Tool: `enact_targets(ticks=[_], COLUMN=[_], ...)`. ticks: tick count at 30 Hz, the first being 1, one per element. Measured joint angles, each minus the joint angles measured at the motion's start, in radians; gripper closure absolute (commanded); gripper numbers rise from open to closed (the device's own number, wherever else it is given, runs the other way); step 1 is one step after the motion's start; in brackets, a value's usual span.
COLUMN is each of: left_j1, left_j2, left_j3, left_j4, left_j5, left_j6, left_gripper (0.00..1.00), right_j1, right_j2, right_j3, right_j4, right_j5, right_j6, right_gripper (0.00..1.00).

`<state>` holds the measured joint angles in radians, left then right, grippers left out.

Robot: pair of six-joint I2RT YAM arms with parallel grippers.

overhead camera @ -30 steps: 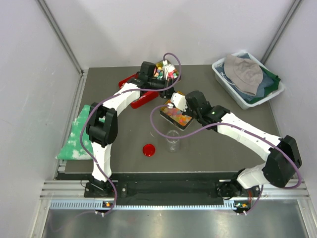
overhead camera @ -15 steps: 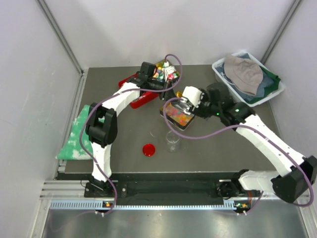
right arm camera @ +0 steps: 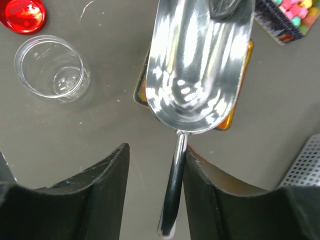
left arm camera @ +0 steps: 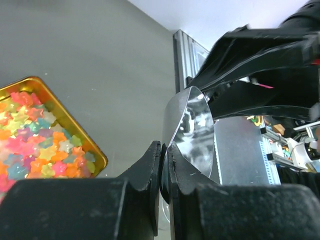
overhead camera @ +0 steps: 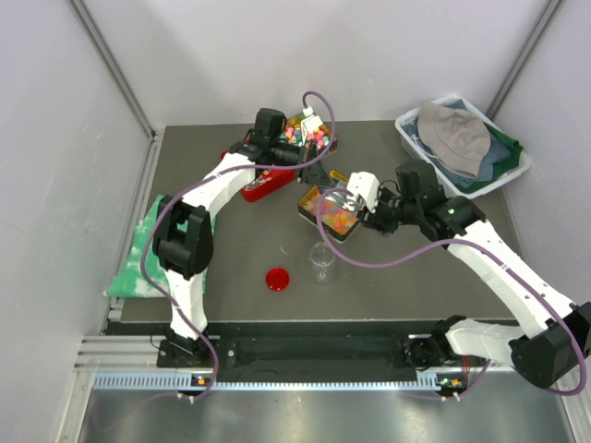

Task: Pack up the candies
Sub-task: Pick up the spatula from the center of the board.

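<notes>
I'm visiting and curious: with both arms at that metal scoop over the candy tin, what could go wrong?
The left gripper pinches the scoop only by its thin rim, so it might slip or twist. The handle sits off-centre in the open right gripper; closing may nudge the scoop. The clear cup is narrow, so candies could spill beside it.

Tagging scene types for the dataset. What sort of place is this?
Likely a lab robot cell: plain white panel walls, an aluminium mounting rail along the dark table, and staged props: a tin of candies, a metal scoop.
</notes>
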<state>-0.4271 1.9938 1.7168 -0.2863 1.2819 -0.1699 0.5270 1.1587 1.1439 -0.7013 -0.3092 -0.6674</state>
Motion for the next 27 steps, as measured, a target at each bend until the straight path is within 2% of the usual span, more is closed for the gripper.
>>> enact_targets(ticks=[11,27], left_j1=[0.0,0.001], left_j2=[-0.007,-0.006], left_j3=[-0.027,-0.043], left_j4=[0.076,0.101], left_j5=[0.031,0.038], left_j6=[-0.068,-0.072], left_gripper=[1.0,1.0], right_j1=[0.0,0.0], right_j2=[-0.002,-0.006], right_j3=[-0.026,-0.026], right_j4=[0.087,0.103], right_j5=[-0.009,-0.003], right_j6=[0.059,0.07], right_gripper=[0.68,0.7])
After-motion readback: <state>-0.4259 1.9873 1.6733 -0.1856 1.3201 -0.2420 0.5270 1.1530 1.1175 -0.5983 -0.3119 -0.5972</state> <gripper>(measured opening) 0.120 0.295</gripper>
